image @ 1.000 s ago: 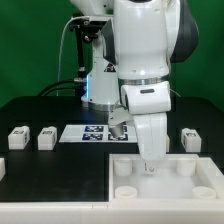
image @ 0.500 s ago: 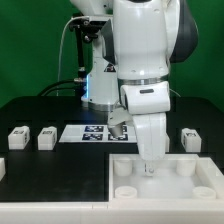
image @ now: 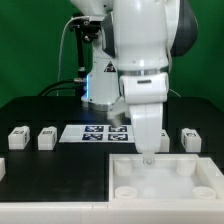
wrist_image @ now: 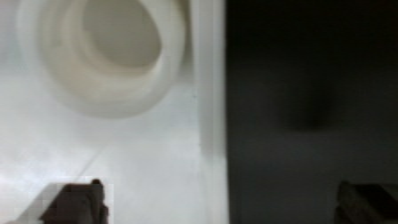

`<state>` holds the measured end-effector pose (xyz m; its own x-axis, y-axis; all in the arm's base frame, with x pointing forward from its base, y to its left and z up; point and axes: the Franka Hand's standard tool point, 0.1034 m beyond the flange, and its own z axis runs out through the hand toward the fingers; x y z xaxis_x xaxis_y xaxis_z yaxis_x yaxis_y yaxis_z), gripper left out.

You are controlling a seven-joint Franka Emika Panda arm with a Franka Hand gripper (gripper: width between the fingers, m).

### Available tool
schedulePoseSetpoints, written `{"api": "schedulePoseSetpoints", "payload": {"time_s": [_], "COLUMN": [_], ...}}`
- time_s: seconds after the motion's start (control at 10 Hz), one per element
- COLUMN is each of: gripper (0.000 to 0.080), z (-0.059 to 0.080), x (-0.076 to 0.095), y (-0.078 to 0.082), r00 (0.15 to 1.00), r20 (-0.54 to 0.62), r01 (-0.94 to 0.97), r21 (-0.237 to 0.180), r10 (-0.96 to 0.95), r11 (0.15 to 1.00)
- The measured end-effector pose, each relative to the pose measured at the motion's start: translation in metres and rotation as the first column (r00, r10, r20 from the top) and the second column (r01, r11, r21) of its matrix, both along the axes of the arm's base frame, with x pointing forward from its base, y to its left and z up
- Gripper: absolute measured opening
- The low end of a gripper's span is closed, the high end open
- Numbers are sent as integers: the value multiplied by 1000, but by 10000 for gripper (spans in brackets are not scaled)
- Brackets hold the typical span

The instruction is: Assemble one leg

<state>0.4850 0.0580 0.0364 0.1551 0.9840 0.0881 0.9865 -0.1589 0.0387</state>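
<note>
Four small white legs with black-and-white markers lie on the black table: two at the exterior view's left [image: 18,137] [image: 46,138] and two at its right [image: 190,139]. The large white tray [image: 200,186] with round sockets lies in front. My gripper [image: 148,158] points down over the tray's back edge, open and empty. In the wrist view the gripper [wrist_image: 221,203] straddles that edge: one fingertip [wrist_image: 75,201] is over the white tray [wrist_image: 107,150] near a round socket [wrist_image: 116,45], and the other is over the dark table.
The marker board [image: 92,132] lies flat behind the tray, left of my arm. A further white part [image: 1,168] shows at the exterior view's left border. The arm's base and cables stand at the back.
The wrist has risen slightly over the tray's back edge, uncovering more of the marker board. The gripper tips sit slightly higher. The legs and tray have not moved.
</note>
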Motion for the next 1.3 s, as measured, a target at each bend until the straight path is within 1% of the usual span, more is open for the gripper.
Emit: {"api": "schedulePoseSetpoints", "payload": {"time_s": [0.1, 0.2, 0.3, 0.4, 0.5, 0.7, 0.8, 0.9, 1.0, 1.1, 1.2, 1.3], "gripper": [649, 649, 649, 649, 649, 649, 649, 649, 649, 649, 649, 649], "z": [19, 32, 39, 38, 36, 36, 36, 36, 39, 40, 46, 51], "x": [-4, -8, -12, -16, -15, -15, -16, -21, -24, -27, -23, -19], "y": [7, 16, 30, 41, 37, 37, 38, 46, 59, 72, 87, 99], "r00": [999, 997, 967, 941, 937, 864, 807, 693, 608, 496, 398, 267], "r20": [16, 27, 25, 19, 16, -6, -20, -49, -65, -88, -107, -132], "r01": [40, 79, 254, 338, 348, 503, 591, 721, 794, 868, 917, 964], "r21": [-7, -9, 11, 22, 20, 32, 38, 43, 46, 43, 27, 42], "r10": [-39, -79, -254, -339, -348, -503, -591, -719, -791, -864, -911, -955], "r11": [999, 997, 967, 941, 937, 864, 806, 692, 606, 494, 397, 264]}}
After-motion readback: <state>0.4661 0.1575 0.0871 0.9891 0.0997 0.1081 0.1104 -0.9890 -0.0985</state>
